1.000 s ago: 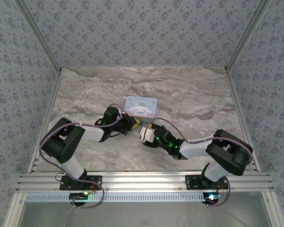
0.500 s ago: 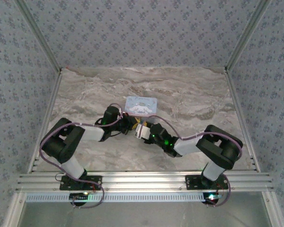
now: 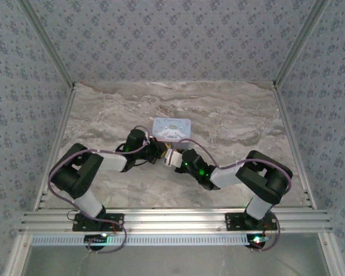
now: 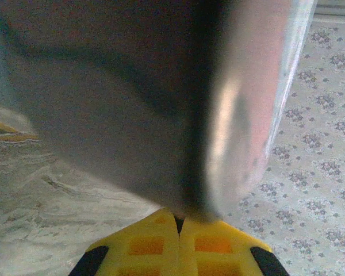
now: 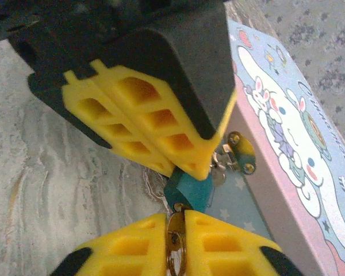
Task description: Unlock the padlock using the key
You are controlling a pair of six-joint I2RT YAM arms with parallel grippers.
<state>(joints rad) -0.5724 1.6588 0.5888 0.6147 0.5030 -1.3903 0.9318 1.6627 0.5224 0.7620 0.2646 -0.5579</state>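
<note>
The small teal padlock point(image 5: 191, 192) hangs at the front of the pastel tin, beside the tin's yellow latch point(image 5: 241, 150). My left gripper point(image 5: 187, 167) comes in from above, its yellow fingers pressed together on the padlock's top. The brass key point(image 5: 174, 238) sits with its tip in the padlock's underside, and my right gripper point(image 5: 175, 221) is closing on the key's head. In the top view the left gripper point(image 3: 158, 152) and the right gripper point(image 3: 171, 156) meet just in front of the tin. In the left wrist view my left gripper point(image 4: 180, 221) has no gap between its fingers.
The blue-and-pink tin with a cartoon lid point(image 3: 171, 127) lies mid-table right behind both grippers; its side point(image 4: 132, 98) looms blurred and very close to the left wrist camera. Marble tabletop point(image 3: 236, 115) spreads around it, bounded by patterned walls and metal rails.
My right arm has pushed forward and left toward the left gripper, and its fingers are closing on the key. The left arm has held still.
</note>
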